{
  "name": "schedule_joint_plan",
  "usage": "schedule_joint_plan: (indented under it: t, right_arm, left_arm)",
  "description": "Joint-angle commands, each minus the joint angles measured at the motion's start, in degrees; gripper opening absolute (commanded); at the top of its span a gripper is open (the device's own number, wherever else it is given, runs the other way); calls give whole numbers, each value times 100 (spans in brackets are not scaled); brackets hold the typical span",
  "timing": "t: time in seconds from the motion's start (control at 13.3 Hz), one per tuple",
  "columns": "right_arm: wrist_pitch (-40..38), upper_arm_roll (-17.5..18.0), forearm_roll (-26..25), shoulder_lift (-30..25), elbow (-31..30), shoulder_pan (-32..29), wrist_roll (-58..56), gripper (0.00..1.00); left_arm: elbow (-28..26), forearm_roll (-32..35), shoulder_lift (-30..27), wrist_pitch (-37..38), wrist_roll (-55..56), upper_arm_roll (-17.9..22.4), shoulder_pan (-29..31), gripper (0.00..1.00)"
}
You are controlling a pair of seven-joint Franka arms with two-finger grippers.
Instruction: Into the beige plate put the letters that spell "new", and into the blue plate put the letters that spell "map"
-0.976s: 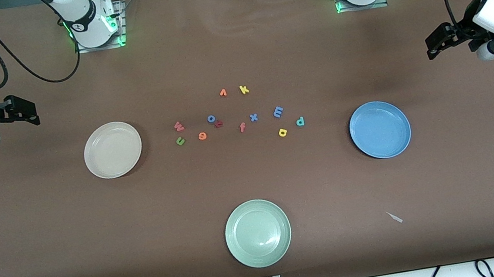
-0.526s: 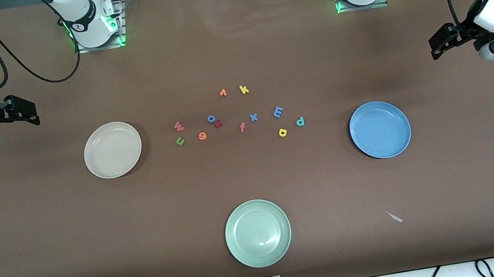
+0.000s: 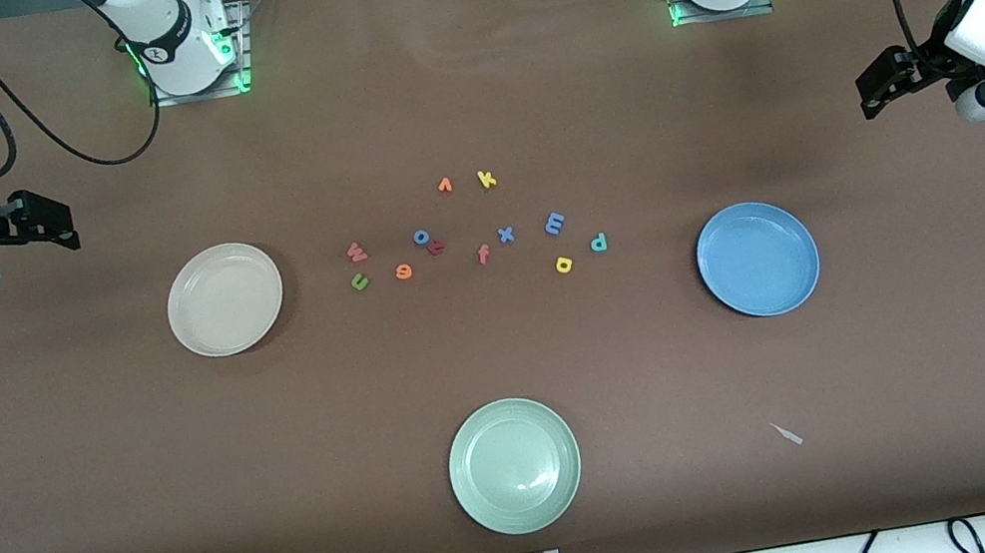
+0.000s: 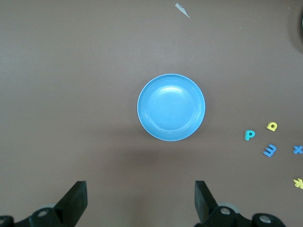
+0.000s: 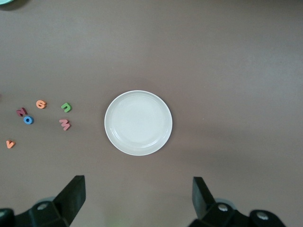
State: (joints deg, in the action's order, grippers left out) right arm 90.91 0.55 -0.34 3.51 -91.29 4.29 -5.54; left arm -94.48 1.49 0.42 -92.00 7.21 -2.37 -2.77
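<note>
The beige plate (image 3: 225, 299) (image 5: 138, 123) lies empty toward the right arm's end. Beside it are the pinkish-red w (image 3: 357, 253) (image 5: 65, 124), green n (image 3: 360, 283) (image 5: 66, 107) and orange e (image 3: 404, 272) (image 5: 41, 104). The blue plate (image 3: 758, 259) (image 4: 171, 107) lies empty toward the left arm's end. Near it are the blue m (image 3: 554, 224) (image 4: 270, 151), teal p (image 3: 598, 243) (image 4: 249, 135) and yellow a (image 3: 564, 265) (image 4: 272, 126). My right gripper (image 3: 53, 224) (image 5: 138, 196) hangs open and empty above bare table off the beige plate. My left gripper (image 3: 875, 87) (image 4: 140, 198) hangs open and empty off the blue plate.
A pale green plate (image 3: 515, 466) lies nearest the front camera. Other letters lie mid-table: a blue o (image 3: 422, 236), a dark red letter (image 3: 437, 247), an orange f (image 3: 483, 254), a blue x (image 3: 505, 235), an orange v (image 3: 444, 186) and a yellow k (image 3: 487, 179). A pale scrap (image 3: 787, 433) lies near the front edge.
The left arm has drawn slightly back toward its own end of the table. The right arm, letters and plates have not moved.
</note>
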Motion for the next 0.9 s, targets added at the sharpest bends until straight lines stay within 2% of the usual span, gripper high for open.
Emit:
schedule_joint_plan:
  t: [0.0,0.53,0.68,0.83]
  right_arm:
    - [-38,16,16,44,94,-7,53,100]
    - [-73,7,16,35,103,-15,53,100]
    - [-65,7,16,44,112,-15,53,100]
    - [-56,7,16,35,112,-7,53,100]
  left_arm:
    - [140,62,46,103,-438,-27,40,100]
    - [140,53,46,103,-448,-62,22,100]
    - [140,-200,46,156,-413,-44,22,100]
    - [149,-184,46,165,-413,-44,22,100]
